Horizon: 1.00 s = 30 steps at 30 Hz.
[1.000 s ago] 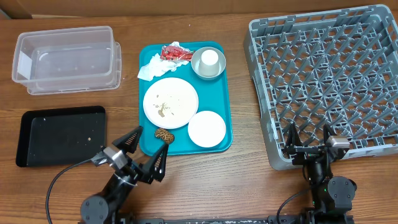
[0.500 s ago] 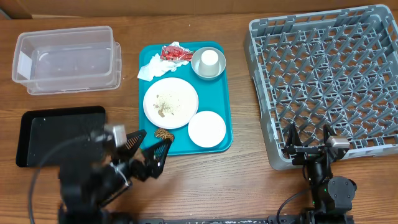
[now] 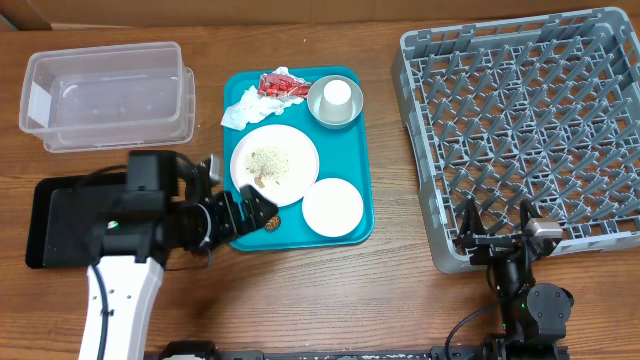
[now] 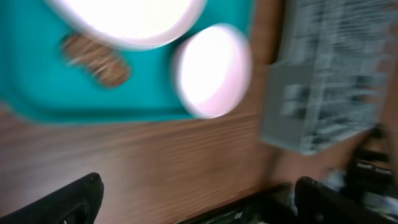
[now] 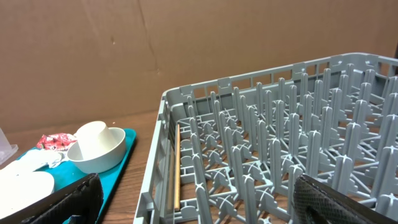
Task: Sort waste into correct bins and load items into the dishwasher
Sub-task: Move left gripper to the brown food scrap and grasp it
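On the teal tray (image 3: 352,150) lie a crumpled white napkin (image 3: 243,108), a red wrapper (image 3: 283,86), a grey bowl (image 3: 318,106) holding a white cup (image 3: 339,93), a large plate (image 3: 290,170) with pale crumbs (image 3: 266,162), a small plate (image 3: 332,207) and a brown food piece (image 3: 271,223). My left gripper (image 3: 240,200) hangs open over the tray's left edge, just left of the brown piece (image 4: 96,59). In the blurred left wrist view, nothing lies between its fingers (image 4: 81,193). My right gripper (image 3: 497,225) stands open at the front edge of the dish rack (image 3: 520,120), holding nothing.
A clear plastic tub (image 3: 105,95) stands at the back left. The black tray (image 3: 60,220) lies in front of it, partly under my left arm. A thin wooden stick (image 5: 177,165) lies inside the rack's left wall.
My left arm has sunk a little and turned its gripper over the teal tray's left side. The right arm has not moved.
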Each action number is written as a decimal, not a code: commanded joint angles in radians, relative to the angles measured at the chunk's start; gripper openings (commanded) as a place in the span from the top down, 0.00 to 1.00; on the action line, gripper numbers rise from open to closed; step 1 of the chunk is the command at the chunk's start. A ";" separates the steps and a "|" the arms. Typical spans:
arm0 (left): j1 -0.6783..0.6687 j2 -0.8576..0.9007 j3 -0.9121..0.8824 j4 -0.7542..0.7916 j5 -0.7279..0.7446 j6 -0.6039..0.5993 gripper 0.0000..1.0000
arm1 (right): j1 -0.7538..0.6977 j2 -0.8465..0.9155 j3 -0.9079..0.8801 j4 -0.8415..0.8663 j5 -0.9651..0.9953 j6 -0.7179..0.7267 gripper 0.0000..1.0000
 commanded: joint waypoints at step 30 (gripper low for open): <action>-0.290 0.486 0.038 0.210 -0.528 -0.422 0.07 | 0.002 -0.012 -0.010 0.006 0.005 -0.003 0.00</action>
